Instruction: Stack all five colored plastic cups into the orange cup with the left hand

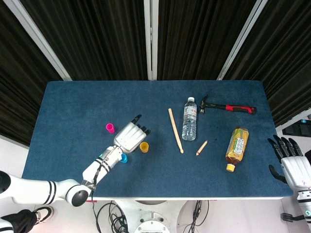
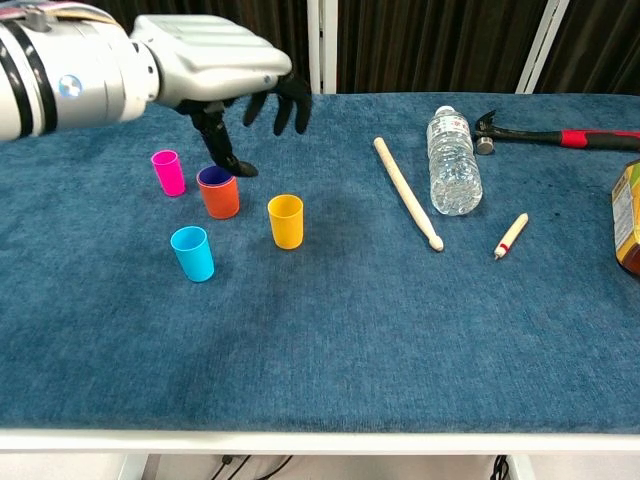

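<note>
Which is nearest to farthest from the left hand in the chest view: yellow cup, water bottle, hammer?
From the left hand:
1. Yellow cup, just below and right of its fingers.
2. Water bottle, lying right of centre.
3. Hammer, far right, at the back of the table.
</note>
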Controlling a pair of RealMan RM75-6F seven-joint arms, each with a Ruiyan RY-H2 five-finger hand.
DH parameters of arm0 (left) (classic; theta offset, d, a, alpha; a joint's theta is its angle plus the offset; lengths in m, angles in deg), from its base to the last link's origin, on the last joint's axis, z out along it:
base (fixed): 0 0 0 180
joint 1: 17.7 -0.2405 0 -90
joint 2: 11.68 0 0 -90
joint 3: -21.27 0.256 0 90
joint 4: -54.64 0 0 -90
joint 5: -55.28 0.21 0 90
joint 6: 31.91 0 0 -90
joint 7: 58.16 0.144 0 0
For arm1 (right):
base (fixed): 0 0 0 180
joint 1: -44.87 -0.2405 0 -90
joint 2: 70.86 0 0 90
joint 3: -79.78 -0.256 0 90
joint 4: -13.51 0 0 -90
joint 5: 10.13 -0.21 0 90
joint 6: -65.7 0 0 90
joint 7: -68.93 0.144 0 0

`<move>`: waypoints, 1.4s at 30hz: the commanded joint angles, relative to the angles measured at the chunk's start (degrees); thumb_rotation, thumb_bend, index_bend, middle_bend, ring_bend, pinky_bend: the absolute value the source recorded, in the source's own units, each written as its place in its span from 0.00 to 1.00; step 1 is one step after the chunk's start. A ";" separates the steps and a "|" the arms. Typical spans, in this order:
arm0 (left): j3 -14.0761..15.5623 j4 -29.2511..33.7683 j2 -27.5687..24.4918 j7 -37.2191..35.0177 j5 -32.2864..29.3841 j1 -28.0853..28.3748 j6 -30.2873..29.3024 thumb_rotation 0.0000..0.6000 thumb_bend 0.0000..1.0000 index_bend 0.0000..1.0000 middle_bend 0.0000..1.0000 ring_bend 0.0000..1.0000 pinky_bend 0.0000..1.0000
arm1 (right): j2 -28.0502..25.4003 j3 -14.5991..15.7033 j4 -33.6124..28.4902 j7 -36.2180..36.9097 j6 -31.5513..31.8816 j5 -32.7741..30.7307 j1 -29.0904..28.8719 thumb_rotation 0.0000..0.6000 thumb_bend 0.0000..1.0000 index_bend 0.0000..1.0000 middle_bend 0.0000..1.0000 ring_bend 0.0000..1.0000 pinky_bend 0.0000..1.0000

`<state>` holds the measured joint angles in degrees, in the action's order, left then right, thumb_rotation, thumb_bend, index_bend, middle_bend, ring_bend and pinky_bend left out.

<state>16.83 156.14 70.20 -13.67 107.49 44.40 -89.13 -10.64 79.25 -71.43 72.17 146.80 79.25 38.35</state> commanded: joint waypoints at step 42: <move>1.70 -17.23 12.24 -4.76 2.10 -0.28 7.89 1.00 0.21 0.38 0.38 0.44 0.15 | -0.10 0.12 2.37 2.06 -0.96 -1.44 0.54 1.00 0.33 0.00 0.00 0.00 0.00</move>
<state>18.57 139.24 82.16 -18.09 109.31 44.14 -81.48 -10.73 79.37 -69.06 74.24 145.84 77.80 38.89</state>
